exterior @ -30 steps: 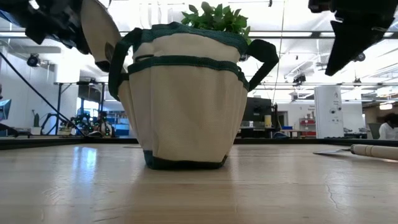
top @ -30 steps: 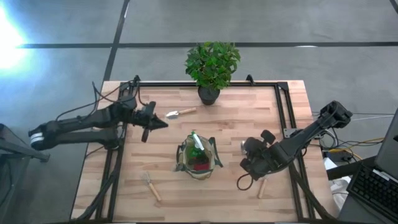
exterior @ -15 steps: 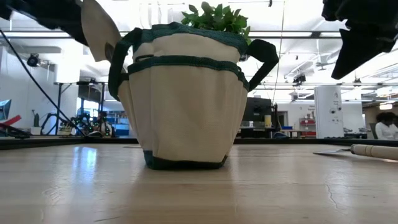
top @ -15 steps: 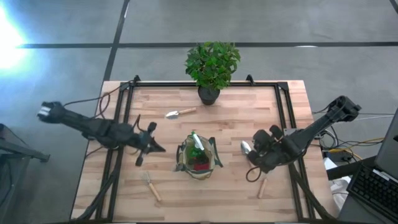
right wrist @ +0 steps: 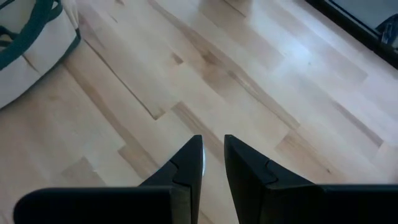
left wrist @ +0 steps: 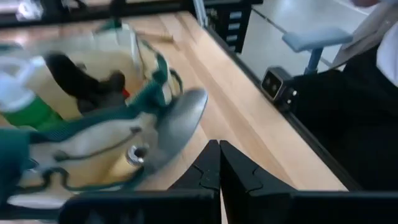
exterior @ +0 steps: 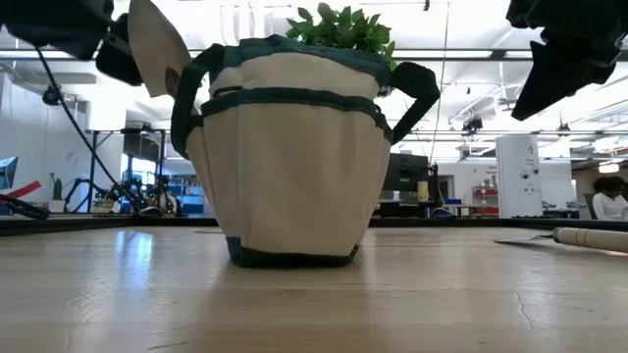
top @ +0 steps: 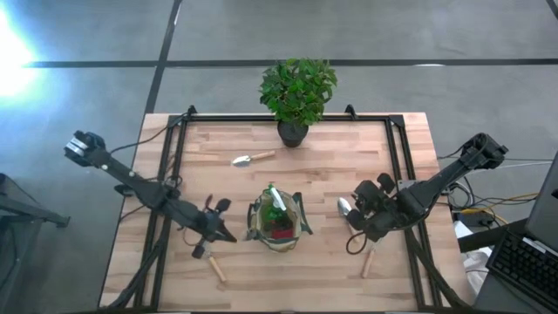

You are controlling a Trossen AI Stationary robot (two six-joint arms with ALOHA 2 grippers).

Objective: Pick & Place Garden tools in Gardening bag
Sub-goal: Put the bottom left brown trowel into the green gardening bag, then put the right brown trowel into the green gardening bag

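The khaki gardening bag (top: 277, 223) stands upright mid-table, its base on the wood (exterior: 294, 157). Inside it are a green spray bottle (top: 277, 202) and a red-and-black tool (top: 281, 232). A trowel head (left wrist: 180, 121) sticks up from its side pocket. One trowel (top: 253, 158) lies near the far edge. A fork (top: 210, 260) lies at the near left. Another trowel (top: 366, 260) lies at the near right. My left gripper (top: 216, 232) hovers shut and empty just left of the bag, above the fork. My right gripper (top: 362, 216) hovers right of the bag, fingers (right wrist: 193, 155) almost together, empty.
A leafy potted plant (top: 296, 92) stands at the far edge behind the bag. Black frame rails (top: 170, 192) run along the table's left and right sides. Bare wood (top: 331, 166) lies between the bag and the plant. A person (left wrist: 373, 74) sits beyond the table's edge.
My left gripper has swung from the far left of the table toward the near edge and now hangs beside the bag's left side, above the fork, still shut. My right gripper has shifted a little toward the far edge. The bag and tools have stayed put.
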